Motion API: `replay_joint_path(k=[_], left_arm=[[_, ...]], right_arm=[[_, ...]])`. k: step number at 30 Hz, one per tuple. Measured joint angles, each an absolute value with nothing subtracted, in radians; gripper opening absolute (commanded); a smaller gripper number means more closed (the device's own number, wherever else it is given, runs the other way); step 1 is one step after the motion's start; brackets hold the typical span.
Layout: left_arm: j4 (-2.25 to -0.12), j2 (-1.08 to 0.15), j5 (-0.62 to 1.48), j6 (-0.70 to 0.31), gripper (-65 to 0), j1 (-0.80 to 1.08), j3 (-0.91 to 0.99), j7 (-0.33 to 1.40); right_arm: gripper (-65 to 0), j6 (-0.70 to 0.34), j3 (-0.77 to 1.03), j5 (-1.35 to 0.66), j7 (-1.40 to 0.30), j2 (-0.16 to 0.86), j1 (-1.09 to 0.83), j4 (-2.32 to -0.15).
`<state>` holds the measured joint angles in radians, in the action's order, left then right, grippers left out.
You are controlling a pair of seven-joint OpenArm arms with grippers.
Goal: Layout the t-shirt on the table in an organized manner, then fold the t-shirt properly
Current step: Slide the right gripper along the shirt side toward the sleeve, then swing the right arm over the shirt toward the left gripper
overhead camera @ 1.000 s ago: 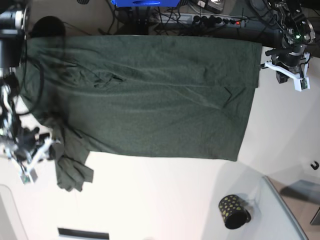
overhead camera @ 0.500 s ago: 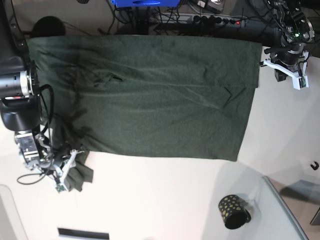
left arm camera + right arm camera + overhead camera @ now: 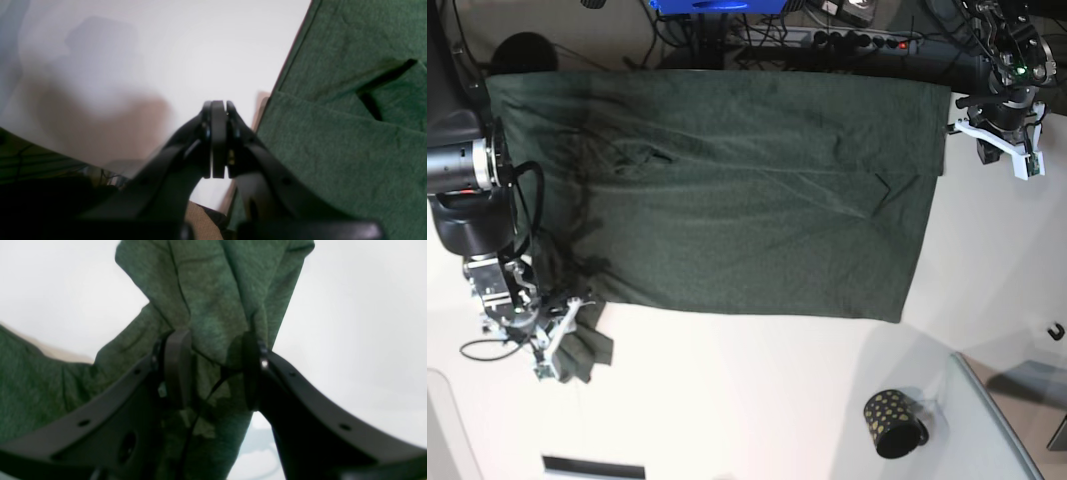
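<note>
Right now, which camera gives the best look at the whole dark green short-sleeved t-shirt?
The base view: the dark green short-sleeved t-shirt shows almost whole, spread over the white table. The right wrist view shows only a bunched piece between the right gripper fingers; the left wrist view shows just one edge with a fold.

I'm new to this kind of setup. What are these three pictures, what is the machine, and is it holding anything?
It is a robot with two arms. One picture looks down on the white table; the other two come from cameras on the wrists. A dark green t-shirt is spread on the table, with a small black cup nearby. The right end effector has a bunched sleeve of the shirt between its fingers. The left end effector is shut on nothing, beside the shirt's edge.
</note>
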<state>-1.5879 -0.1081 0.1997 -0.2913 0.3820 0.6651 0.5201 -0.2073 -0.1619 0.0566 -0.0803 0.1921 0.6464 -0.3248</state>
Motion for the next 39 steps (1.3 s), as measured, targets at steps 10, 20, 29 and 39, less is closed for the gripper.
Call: replay_joint_path(k=[10,20,29,39], left_arm=[[-1.518,-0.109,0.199,-0.291,-65.0,0.377,0.665,0.517],[-1.522,-0.108,0.201,-0.292,-65.0,0.374,0.665,0.516],[-1.523,-0.109,0.2,-0.292,-65.0,0.371,0.665,0.515],[-1.523,-0.109,0.199,-0.291,-65.0,0.371,0.665,0.513]], right_arm=[[-57.5,-0.191,-0.162,0.056,-0.079,0.192,0.645,-0.291],[-65.0,-0.191,-0.161,0.053,-0.12,0.198,0.58,-0.476],[-65.0,-0.191,-0.161,0.05,-0.302,0.199,0.399,-0.876],[-65.0,-0.193,-0.166,0.048,-0.461,0.189,0.147,-1.419]])
